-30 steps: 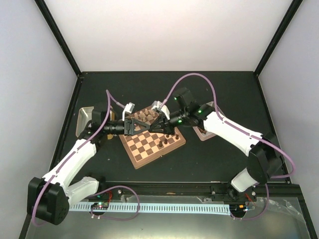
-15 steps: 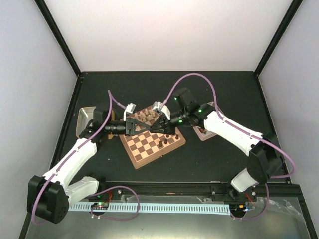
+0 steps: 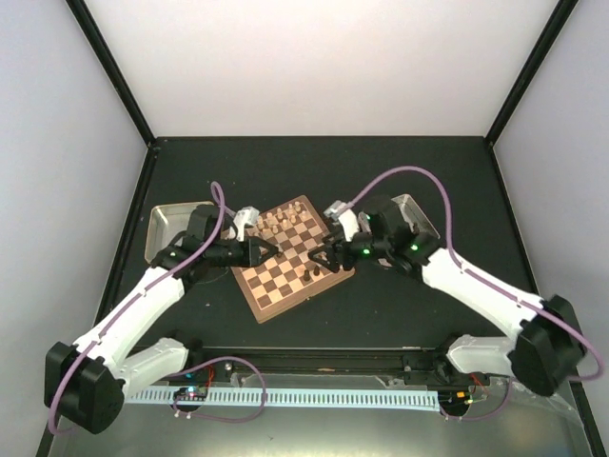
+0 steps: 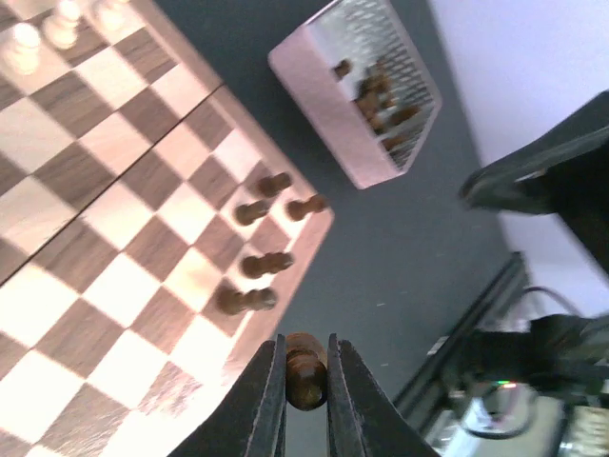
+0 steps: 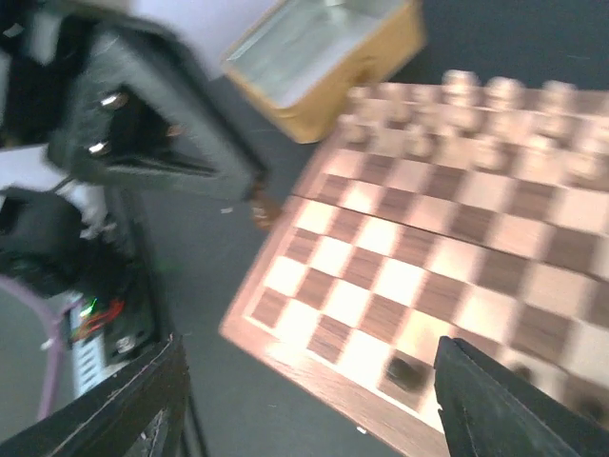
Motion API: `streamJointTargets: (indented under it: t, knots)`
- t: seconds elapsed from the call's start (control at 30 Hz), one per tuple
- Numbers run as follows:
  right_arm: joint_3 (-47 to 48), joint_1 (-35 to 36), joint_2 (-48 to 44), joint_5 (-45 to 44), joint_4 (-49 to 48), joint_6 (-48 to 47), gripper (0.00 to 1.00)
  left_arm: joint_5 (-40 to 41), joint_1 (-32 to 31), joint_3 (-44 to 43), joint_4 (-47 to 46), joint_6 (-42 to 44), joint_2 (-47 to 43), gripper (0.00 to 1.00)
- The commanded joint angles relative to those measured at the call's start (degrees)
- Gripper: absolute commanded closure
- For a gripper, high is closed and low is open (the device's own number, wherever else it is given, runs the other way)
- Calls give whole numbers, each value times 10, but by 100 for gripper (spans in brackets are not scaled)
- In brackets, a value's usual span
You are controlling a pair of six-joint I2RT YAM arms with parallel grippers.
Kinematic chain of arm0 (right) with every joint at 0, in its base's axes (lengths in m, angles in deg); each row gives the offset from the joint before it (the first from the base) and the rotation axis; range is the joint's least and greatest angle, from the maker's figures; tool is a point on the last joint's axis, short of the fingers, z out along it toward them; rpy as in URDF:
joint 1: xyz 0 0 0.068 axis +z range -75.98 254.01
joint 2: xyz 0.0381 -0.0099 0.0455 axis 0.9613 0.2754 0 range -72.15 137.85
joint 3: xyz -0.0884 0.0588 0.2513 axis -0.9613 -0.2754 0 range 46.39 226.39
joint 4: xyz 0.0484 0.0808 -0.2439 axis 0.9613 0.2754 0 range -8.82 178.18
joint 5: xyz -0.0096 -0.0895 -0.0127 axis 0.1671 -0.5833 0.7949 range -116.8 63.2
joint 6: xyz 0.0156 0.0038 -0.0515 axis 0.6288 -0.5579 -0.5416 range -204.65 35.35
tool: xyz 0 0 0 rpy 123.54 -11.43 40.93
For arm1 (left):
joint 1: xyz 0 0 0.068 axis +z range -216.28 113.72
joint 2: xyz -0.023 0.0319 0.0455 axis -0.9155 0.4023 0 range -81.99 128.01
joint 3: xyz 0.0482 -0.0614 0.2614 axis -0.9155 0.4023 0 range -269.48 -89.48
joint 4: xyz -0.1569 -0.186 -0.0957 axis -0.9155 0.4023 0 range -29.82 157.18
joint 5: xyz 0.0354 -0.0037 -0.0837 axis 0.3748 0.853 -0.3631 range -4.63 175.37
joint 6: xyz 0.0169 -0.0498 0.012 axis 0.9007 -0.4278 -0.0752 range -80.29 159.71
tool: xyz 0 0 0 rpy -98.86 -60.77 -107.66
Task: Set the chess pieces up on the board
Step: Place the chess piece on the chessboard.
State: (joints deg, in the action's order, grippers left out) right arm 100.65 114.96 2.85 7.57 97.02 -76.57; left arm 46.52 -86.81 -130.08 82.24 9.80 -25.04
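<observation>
The board (image 3: 277, 287) lies at the table's middle. Cream chess pieces (image 3: 280, 222) stand along its far edge, and a few dark ones (image 3: 318, 269) stand near its right edge. My left gripper (image 3: 267, 249) hovers over the board's left side, shut on a dark brown piece (image 4: 305, 369). The left wrist view shows that piece pinched between the fingertips (image 4: 271, 400), beyond the board's rim (image 4: 303, 249). My right gripper (image 3: 322, 259) is over the board's right side, open and empty. Its wide-apart fingers (image 5: 124, 409) frame the board (image 5: 381, 286) and one dark piece (image 5: 407, 371).
A gold-sided tin (image 3: 164, 225) sits left of the board, also in the right wrist view (image 5: 324, 57). A silver pinkish-sided tin (image 3: 417, 211) holding several dark pieces (image 4: 376, 95) sits to the right. The two arms face each other closely over the board.
The grippers met over the board; the left one shut on the dark piece, then the right one opened and drew back to the right. Both arms dropped lower.
</observation>
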Motion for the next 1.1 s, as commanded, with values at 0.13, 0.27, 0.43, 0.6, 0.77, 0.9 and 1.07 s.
streamJointTargets:
  t: [0.13,0.27,0.43,0.6,0.77,0.9,1.07]
  knots:
    - [-104,-8,-151,-336,-7,262,29,324,-146,-69,122,71,41,98]
    - [-127,-8,-168,-386,38,311,29,386,-200,-75,125,82,91,98]
    - [-146,-8,-183,-418,53,349,29,398,-224,-107,101,103,174,98]
    - [-154,-8,-188,-421,49,360,29,377,-226,-177,108,118,266,98]
    - [-141,-8,-172,-404,55,364,29,373,-227,-220,118,118,321,98]
    - [-135,-8,-156,-387,49,366,29,340,-227,-241,118,126,356,98]
    - [-123,-8,-139,-382,59,361,29,317,-226,-271,144,128,392,98]
